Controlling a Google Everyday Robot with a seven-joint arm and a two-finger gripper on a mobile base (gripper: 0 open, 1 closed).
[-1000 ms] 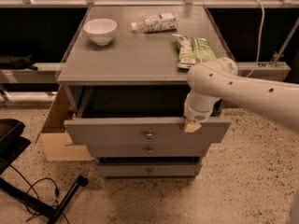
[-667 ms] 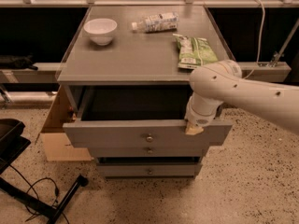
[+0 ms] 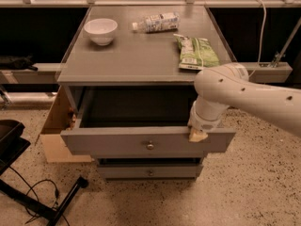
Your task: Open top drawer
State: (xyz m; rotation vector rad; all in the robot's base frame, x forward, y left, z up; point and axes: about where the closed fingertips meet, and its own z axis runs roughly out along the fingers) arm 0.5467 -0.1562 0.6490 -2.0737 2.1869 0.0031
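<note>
Top drawer (image 3: 108, 142) stands pulled out. Claw (image 3: 197, 135) at its front's upper edge, right of knob (image 3: 150, 145); grip state cannot tell. Bottle (image 3: 155, 21) on tabletop (image 3: 136, 60), label unreadable

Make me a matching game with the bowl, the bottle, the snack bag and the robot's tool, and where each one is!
Things:
1. white bowl
2. plastic bottle
3. green snack bag
4. tool

Places:
A. lying on its side at the back of the cabinet top
B. at the upper edge of the open top drawer, right of its knob
C. back left of the cabinet top
D. flat near the cabinet top's right edge

Pairs: 1-C, 2-A, 3-D, 4-B.
</note>
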